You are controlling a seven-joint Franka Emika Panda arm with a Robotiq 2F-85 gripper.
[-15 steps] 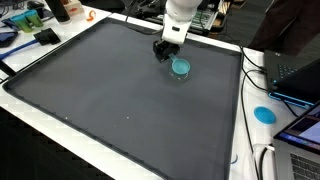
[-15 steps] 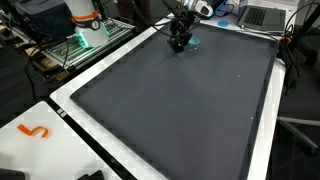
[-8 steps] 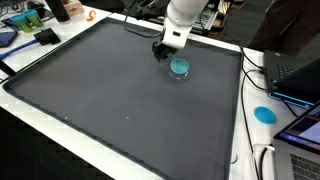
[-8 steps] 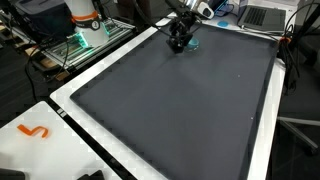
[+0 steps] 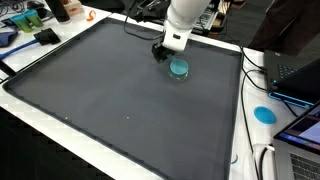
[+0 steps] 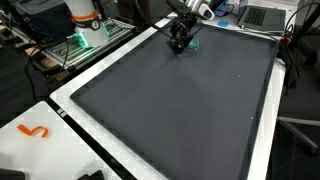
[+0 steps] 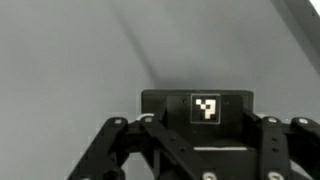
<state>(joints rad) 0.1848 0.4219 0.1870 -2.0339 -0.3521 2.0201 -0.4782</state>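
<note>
In an exterior view the white arm [image 5: 186, 14] leans in from the far edge of the dark mat [image 5: 100, 100], its wrist bent so the tool [image 5: 162, 50] points down, low over the mat. Just to its right sits the teal cup [image 5: 180, 68]; whether they touch is unclear. The tool is about half open. Farther right, a blue disc [image 5: 263, 114] lies on the white worktop [image 5: 248, 130].

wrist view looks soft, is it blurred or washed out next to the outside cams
Wrist view: soft, the mat washed to pale grey with a faint diagonal shadow; only the black-and-white marker looks crisp. In both exterior views: sharper, evenly lit, the mat dark, the teal dish by the gripper clear.
</note>
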